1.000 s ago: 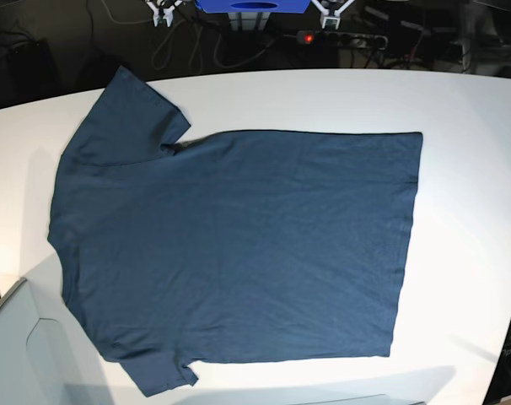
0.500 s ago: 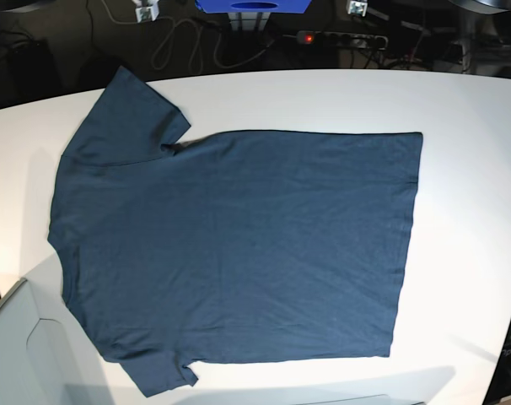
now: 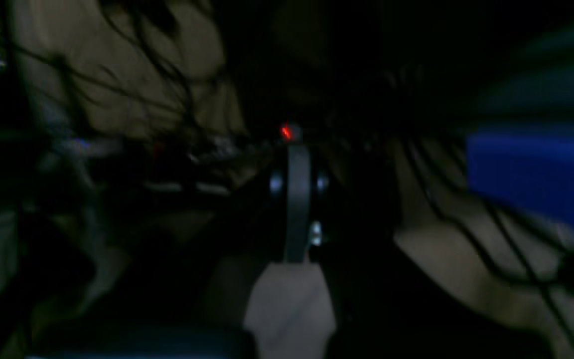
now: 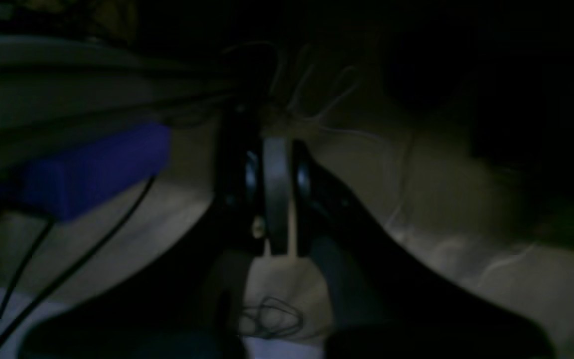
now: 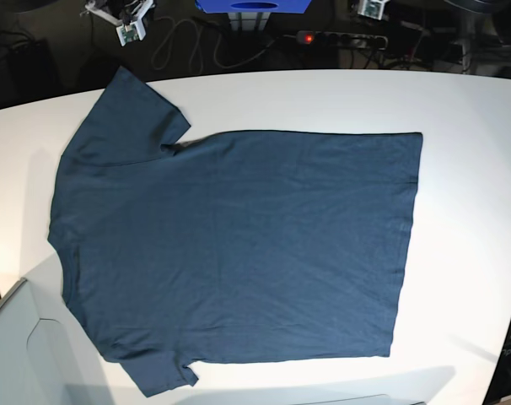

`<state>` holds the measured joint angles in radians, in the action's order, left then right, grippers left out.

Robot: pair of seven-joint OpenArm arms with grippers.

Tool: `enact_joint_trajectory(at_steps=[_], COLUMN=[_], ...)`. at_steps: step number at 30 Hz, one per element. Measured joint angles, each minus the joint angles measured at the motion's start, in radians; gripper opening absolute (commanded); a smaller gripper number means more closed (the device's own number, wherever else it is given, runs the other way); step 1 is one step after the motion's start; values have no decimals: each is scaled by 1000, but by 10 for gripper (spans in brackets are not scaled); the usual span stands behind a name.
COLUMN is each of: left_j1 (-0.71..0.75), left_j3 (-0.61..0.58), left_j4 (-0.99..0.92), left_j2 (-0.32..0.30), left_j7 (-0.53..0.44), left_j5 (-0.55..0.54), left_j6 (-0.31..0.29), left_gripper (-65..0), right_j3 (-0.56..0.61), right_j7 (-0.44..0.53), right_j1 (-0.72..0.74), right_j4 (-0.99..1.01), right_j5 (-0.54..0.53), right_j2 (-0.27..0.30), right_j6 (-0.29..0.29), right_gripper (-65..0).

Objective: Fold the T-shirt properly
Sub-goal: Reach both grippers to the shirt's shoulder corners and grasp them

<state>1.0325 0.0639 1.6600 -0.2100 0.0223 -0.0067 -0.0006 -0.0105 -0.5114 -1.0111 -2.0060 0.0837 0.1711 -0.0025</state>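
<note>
white table [image 5: 466,169] holds flat t-shirt [image 5: 239,245] (no readable label).

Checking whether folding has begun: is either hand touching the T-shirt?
Apart. The base view shows the right hand and left hand beyond the table edge, off the T-shirt.

A white table [image 5: 466,169] with a curved far edge fills most of the base view under bright, even light. Behind it, along the top of the frame, the floor is dark, with loose cables [image 5: 184,46], a power strip [image 5: 344,39] showing a red light, and a blue box [image 5: 251,6].
</note>
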Motion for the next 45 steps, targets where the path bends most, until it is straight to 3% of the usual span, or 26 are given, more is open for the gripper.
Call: enact_joint_trajectory(at_steps=[4, 6, 9, 11, 14, 18, 22, 27, 45], left_j1=[29, 29, 29, 25, -9, -133, -261, -440, -639], left_j3=[45, 64, 113, 146, 226, 344, 406, 423, 325], left_j4=[153, 210, 290, 332, 350, 325, 299, 236, -120], left_j2=[-3, -3, -1, 0, -4, -6, -3, 3, 4], left_j7=[-2, -4, 2, 1, 5, 2, 193, 296, 284], left_j5=[-1, 0, -15, -102, -248, -391, -421, -422, -417], left_j6=[0, -3, 1, 0, -4, -4, -3, -5, -1], left_gripper=[-644, -635, -552, -481, -399, -350, -347, -346, -345], right_j3=[-1, 1, 6, 2, 5, 1, 1, 1, 1], right_j7=[-31, -51, -43, -45, -40, -39, -42, -47, -51], right_j1=[19, 42, 55, 61, 87, 112, 150, 180, 193], right_j4=[-100, -100, -100, -100, -100, -100, -100, -100, -100], right_j5=[72, 79, 77, 78, 77, 77, 77, 78, 78], right_j2=[-1, -4, -6, -13, -18, -17, -20, -19, -19], right_j6=[1, 1, 1, 1, 2, 1, 1, 1, 2], right_gripper=[-645, -604, -488, -404, -338, -327, -325, -324, -324])
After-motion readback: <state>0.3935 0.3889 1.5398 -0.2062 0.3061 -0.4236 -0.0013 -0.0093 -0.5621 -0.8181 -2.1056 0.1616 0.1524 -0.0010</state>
